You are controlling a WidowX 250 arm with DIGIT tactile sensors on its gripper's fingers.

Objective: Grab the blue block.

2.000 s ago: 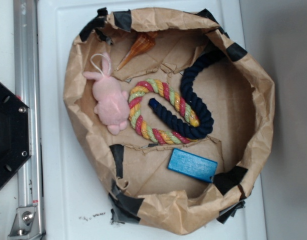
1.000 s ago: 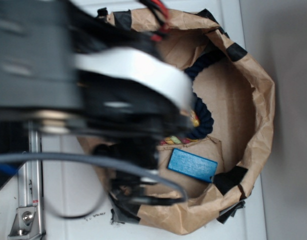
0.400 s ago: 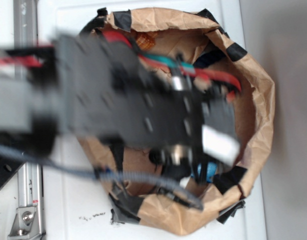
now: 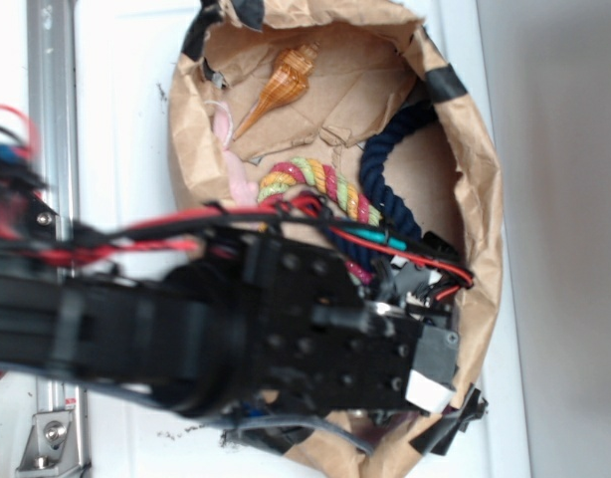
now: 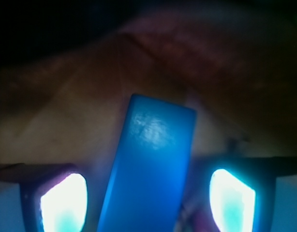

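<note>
Exterior view: the arm (image 4: 216, 339) fills the lower left and centre of the frame, black, with red and teal wires running along its top edge. Its front end sits over the lower right part of the paper bag (image 4: 480, 199), a brown bag with rolled walls patched with black tape (image 4: 440, 82). The block cannot be seen here; the arm covers that part of the bag floor.

Upper part of the bag floor, in the open: an orange shell (image 4: 281, 88) at upper centre, lying tilted. Below it, a striped rope (image 4: 320, 179) in pink, yellow and green, and just to its right a navy rope (image 4: 380, 164) curving up toward the bag's right wall. Both ropes run under the arm. A strip of pink plush (image 4: 231, 154) shows at the bag's left wall, mostly hidden. A metal rail (image 4: 52, 110) runs down the left edge of the frame on the white table (image 4: 116, 119).

Wrist view: the block (image 5: 153, 169), bright blue, stands in the lower centre, long side running away from the camera, slightly tilted. The gripper (image 5: 148, 198) has one glowing pad (image 5: 64, 203) at lower left and one at lower right, either side of the block. The jaws stand wide, with a visible gap between each pad and the block. Brown paper lies beyond, dim.
</note>
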